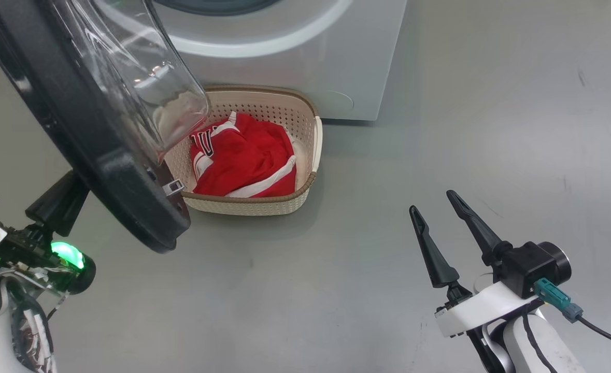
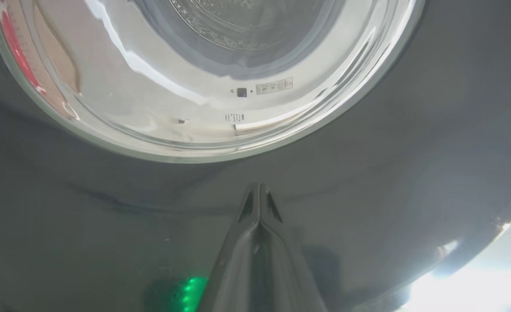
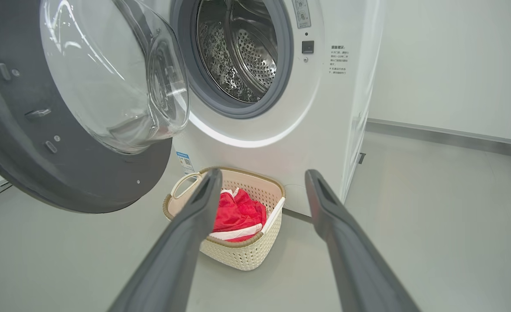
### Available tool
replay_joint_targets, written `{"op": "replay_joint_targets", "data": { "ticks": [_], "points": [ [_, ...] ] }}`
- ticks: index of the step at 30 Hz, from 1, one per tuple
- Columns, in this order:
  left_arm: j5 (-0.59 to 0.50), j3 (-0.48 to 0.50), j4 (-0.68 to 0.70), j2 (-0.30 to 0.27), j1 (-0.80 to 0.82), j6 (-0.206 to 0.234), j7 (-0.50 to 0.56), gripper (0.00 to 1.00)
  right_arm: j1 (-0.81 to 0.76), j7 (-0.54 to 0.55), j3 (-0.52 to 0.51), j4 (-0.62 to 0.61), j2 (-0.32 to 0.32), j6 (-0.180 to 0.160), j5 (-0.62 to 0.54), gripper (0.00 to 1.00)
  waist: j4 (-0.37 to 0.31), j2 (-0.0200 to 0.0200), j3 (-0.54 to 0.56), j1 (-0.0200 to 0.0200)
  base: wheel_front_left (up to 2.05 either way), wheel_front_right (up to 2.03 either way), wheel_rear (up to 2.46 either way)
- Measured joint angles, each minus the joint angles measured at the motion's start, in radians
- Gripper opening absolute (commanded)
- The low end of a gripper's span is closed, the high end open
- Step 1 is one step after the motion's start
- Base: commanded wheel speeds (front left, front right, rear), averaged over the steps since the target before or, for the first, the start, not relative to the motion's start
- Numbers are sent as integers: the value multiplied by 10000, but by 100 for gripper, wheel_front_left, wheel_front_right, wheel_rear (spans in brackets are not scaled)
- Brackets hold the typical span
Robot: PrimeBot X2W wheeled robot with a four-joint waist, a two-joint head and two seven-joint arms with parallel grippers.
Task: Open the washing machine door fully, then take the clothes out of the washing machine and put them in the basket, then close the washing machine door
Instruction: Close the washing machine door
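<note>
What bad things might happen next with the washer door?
1. The left hand seems to meet the door only with shut tips on its glossy black face, so it might slide off.
2. The door hangs close by the basket holding the clothes; it might bump it.

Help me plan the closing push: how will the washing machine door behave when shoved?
The washing machine door likely swings as one rigid piece, not flexing. Its glossy black rim looks slippery, so the shut left gripper pointed at it might slide. The bulging glass bowl probably makes it heavy.
</note>
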State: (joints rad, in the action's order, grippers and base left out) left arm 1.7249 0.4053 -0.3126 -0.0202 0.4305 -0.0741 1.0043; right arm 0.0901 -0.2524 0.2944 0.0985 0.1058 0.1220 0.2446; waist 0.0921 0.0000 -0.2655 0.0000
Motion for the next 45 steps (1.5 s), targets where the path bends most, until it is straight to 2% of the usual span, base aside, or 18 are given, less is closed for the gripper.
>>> {"op": "replay_joint_targets", "data": {
  "ticks": [19,22,32,45],
  "points": [
    [842,-1436,-100,-12,-260,267,-1626,0,-7,0,-19,33,-148,0,17,100,-1386,0,232,0,0,0,0],
    [1235,-1661,-203,-6,-244,341,-1912,0,-12,0,-77,6,-163,0,17,100,-1520,0,209,0,0,0,0],
    [1515,-2483,-570,-31,-191,336,-2755,0,-175,0,-357,-92,-255,0,90,100,-1763,0,103,0,0,0,0],
    [1720,-3043,-746,-36,-90,153,-3325,0,-182,0,-548,-128,-295,0,90,100,-1862,0,121,0,0,0,0]
  ]
}}
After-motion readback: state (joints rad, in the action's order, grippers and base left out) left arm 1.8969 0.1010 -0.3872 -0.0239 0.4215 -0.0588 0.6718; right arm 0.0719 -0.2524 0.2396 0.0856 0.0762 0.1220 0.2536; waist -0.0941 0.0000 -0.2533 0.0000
